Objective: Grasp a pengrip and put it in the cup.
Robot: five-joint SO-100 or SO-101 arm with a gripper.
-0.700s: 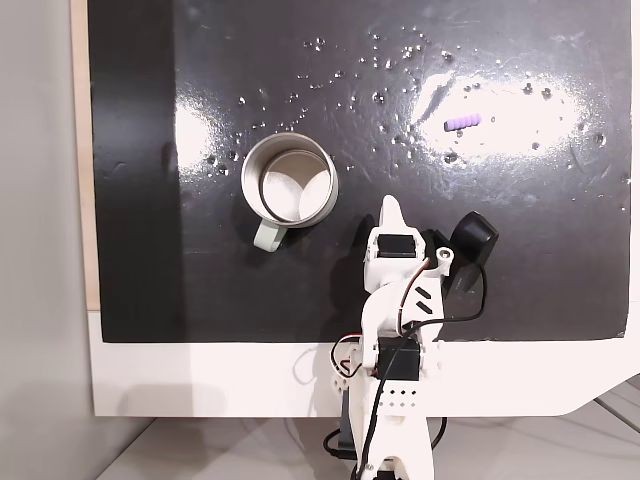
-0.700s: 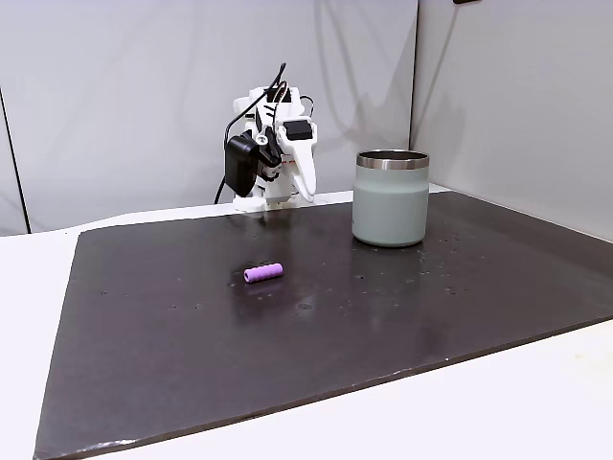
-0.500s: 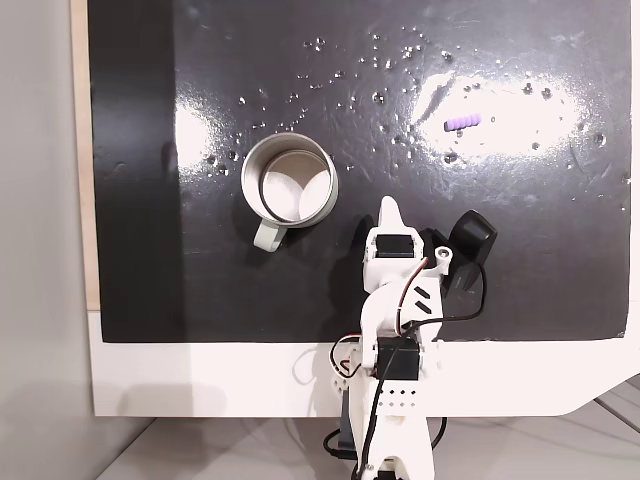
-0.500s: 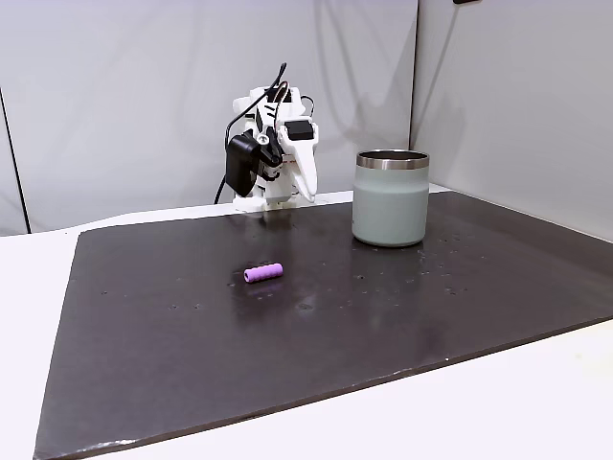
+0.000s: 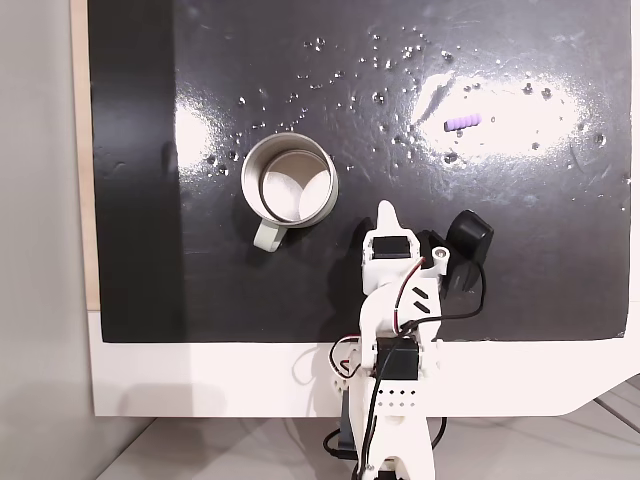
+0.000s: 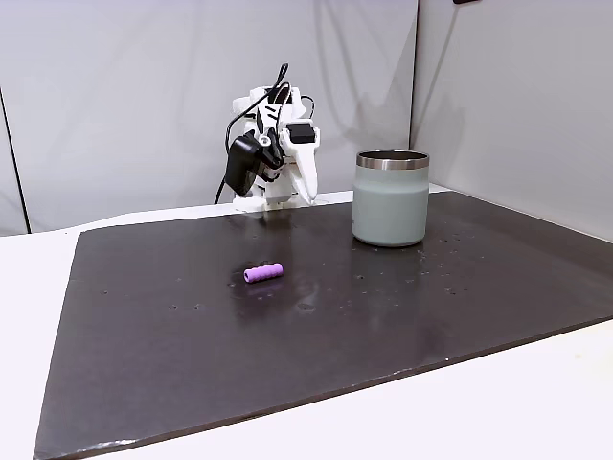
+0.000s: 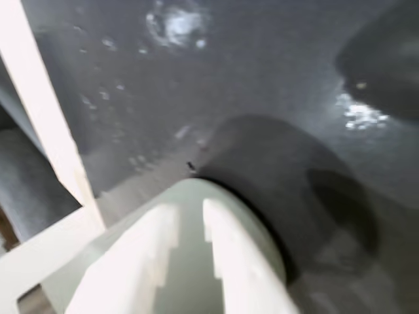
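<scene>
The light-purple pengrip (image 5: 461,122) lies alone on the black mat, far up and right of the arm in a fixed view; from the side the pengrip (image 6: 263,273) rests left of centre. The silvery cup (image 5: 290,180) stands upright with its whitish handle (image 5: 268,237) toward the arm's side, and the cup (image 6: 390,198) sits left of the arm. My gripper (image 5: 387,208) is folded back near the base, between cup and pengrip and touching neither. In the wrist view the white fingers (image 7: 216,229) lie close together with nothing between them, pointing down at the mat; the gripper (image 6: 310,195) hangs just above it.
The black mat (image 5: 520,260) covers most of the white table (image 5: 200,380), speckled with white flecks and glare patches. The arm's base and cables (image 5: 395,390) sit at the mat's near edge. Grey walls (image 6: 115,96) stand behind the arm.
The arm has shifted slightly at the wrist, its black camera moving a little. Pengrip and cup have not moved.
</scene>
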